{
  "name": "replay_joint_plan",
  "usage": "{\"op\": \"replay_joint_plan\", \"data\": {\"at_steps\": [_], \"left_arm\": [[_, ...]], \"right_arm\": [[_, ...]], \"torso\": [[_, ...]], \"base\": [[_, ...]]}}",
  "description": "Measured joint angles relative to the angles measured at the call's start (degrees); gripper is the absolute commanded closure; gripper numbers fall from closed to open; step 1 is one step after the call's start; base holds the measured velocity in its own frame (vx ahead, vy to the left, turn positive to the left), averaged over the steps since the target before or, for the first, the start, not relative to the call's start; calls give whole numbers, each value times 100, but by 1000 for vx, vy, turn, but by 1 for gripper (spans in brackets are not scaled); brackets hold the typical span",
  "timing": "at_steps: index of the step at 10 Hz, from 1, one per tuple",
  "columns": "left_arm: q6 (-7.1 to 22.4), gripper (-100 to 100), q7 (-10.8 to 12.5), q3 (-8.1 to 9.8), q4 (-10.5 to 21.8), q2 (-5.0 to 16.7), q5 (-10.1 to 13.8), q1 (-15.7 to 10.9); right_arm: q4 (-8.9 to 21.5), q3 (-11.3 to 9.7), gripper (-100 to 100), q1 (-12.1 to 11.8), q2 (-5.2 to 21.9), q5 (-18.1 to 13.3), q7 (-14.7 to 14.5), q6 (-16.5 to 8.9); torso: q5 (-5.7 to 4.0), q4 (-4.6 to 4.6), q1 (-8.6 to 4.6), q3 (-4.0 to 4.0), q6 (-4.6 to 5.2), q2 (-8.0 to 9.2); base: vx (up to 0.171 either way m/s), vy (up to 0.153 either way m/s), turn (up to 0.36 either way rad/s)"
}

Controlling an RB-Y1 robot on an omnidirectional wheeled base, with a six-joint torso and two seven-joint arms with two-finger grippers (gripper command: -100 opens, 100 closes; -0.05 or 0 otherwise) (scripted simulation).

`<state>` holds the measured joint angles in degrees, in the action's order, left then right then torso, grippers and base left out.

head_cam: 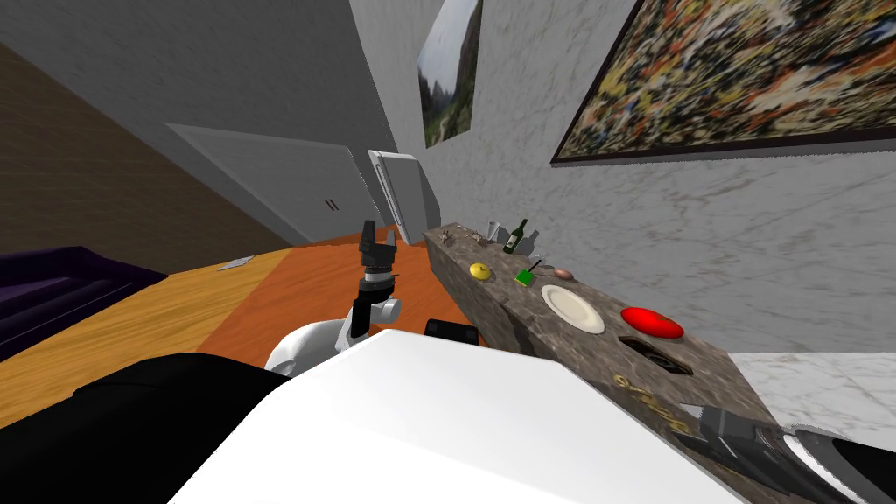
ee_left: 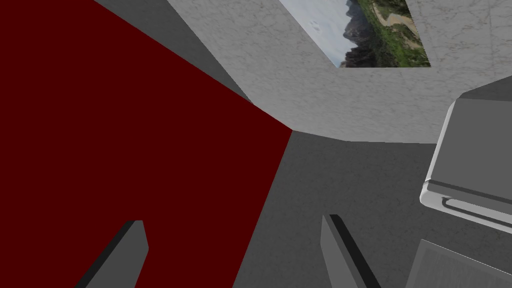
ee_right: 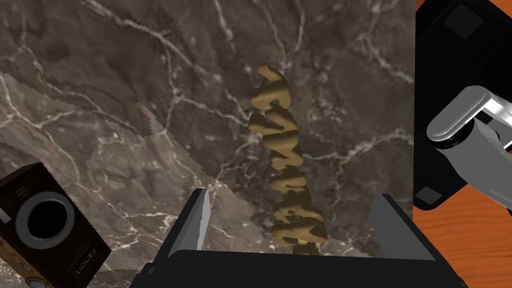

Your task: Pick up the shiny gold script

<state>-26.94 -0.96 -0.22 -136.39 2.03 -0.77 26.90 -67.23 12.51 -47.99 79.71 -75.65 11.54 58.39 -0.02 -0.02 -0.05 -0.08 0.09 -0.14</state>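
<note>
A dark veined marble counter (ee_right: pixel 125 75) runs along a pale marble wall, with orange floor (head_cam: pixel 350 280) beside it. The gold script (ee_right: pixel 285 150) lies flat on the countertop near its close end, stretching away from the right gripper (ee_right: pixel 292 196). The script's near end sits between the two fingers, which stand wide apart and clear of it on both sides, gripping nothing. A black camera (ee_right: pixel 45 230) rests on the same top, off to one side of the script and apart from it. Farther along the counter come a red dish (head_cam: pixel 652 322), a white plate (head_cam: pixel 573 308), a small green object (head_cam: pixel 525 277), a yellow one (head_cam: pixel 479 270) and a dark bottle (head_cam: pixel 516 236), all well beyond the script. The left gripper (ee_left: pixel 234 220) is raised over the floor, away from the counter, fingers spread and empty.
</note>
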Motion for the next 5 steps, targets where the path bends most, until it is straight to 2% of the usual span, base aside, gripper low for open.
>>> {"op": "replay_joint_plan", "data": {"at_steps": [1,2,4,5], "left_arm": [[0,0,0,0,0,0,0,0],[0,0,0,0,0,0,0,-1],[0,0,0,0,0,0,0,-1],[0,0,0,0,0,0,0,0]], "right_arm": [[10,-2,0,-9,-2,-3,-17,6],[9,-2,-100,-8,-2,-2,-16,6],[36,-154,-100,-24,-203,-41,-75,-181],[36,-164,100,-25,-214,-43,-83,-207]], "torso": [[1,3,4,7,-1,12],[2,5,8,12,0,20],[-1,5,1,11,-1,17],[1,5,5,12,0,21]], "base": [[5,-2,1],[17,-10,103],[22,-16,57],[0,0,0]]}}
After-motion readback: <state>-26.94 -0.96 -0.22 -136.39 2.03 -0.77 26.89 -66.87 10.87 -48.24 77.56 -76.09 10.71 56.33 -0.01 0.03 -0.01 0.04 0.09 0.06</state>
